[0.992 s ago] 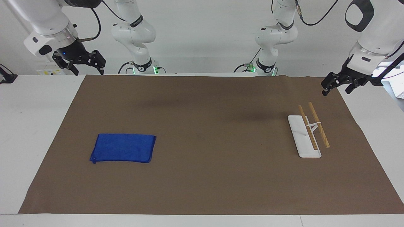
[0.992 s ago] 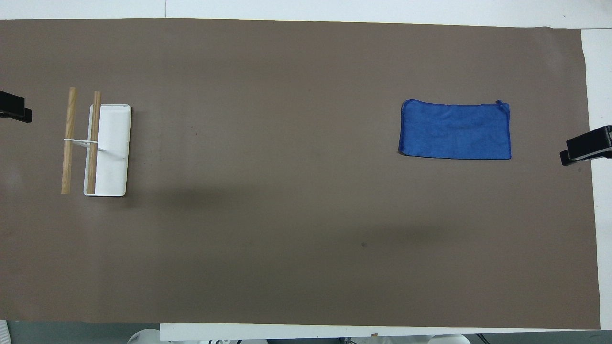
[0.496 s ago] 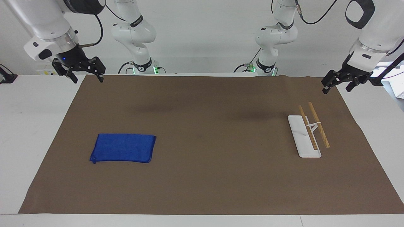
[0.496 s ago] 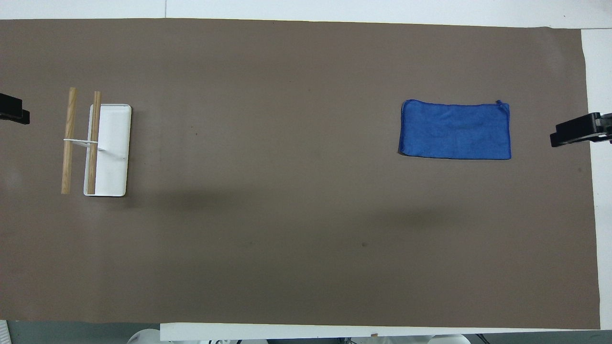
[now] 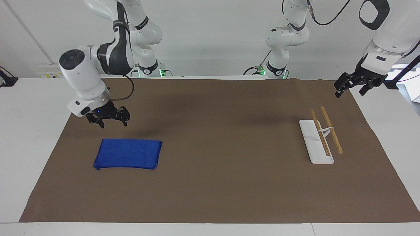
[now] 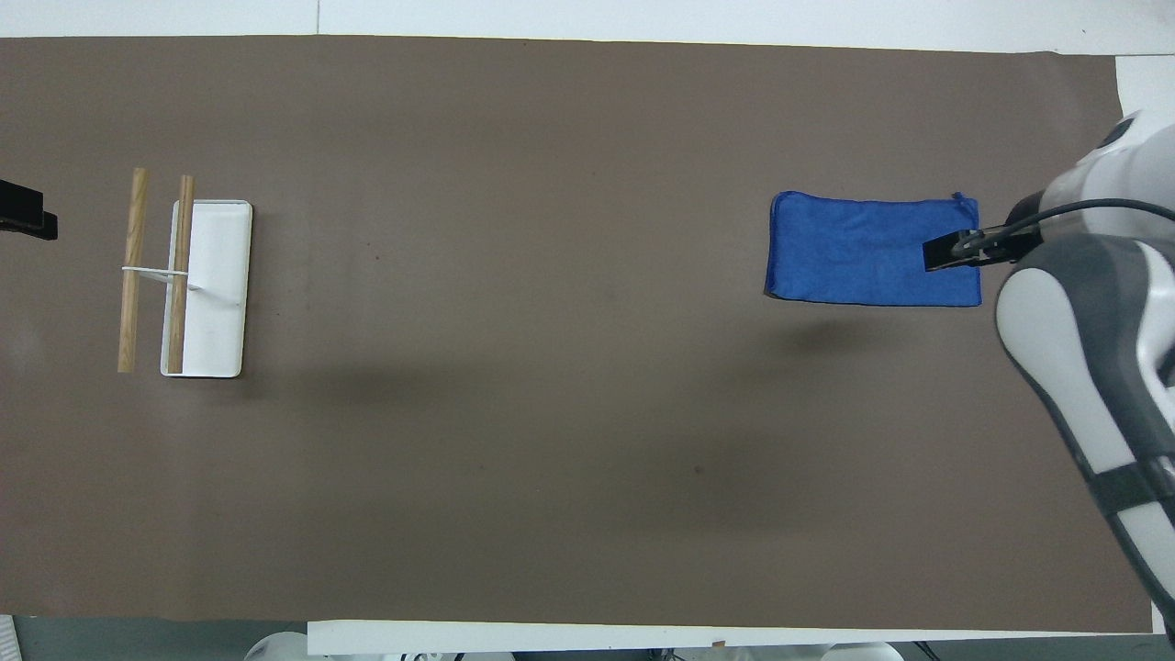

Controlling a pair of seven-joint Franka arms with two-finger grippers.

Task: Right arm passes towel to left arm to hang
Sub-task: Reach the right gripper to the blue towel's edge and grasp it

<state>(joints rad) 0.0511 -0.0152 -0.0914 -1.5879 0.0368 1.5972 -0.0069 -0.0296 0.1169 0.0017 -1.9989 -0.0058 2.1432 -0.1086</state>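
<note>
The blue towel [image 5: 128,153] lies flat on the brown mat toward the right arm's end of the table; it also shows in the overhead view [image 6: 854,248]. My right gripper [image 5: 113,124] hangs open and empty in the air over the towel's end nearest the right arm's end of the table [image 6: 950,254], not touching it. My left gripper [image 5: 349,93] is open and empty, raised over the mat's corner near the rack; only its tip shows in the overhead view [image 6: 27,220].
A white rack [image 5: 313,144] with two wooden bars stands toward the left arm's end of the table, also seen in the overhead view [image 6: 216,285]. The brown mat [image 5: 210,183] covers most of the white table. The bases of my two arms stand at the back.
My right arm has swung down and in from the mat's corner to over the towel's end. The left arm and the towel have not moved.
</note>
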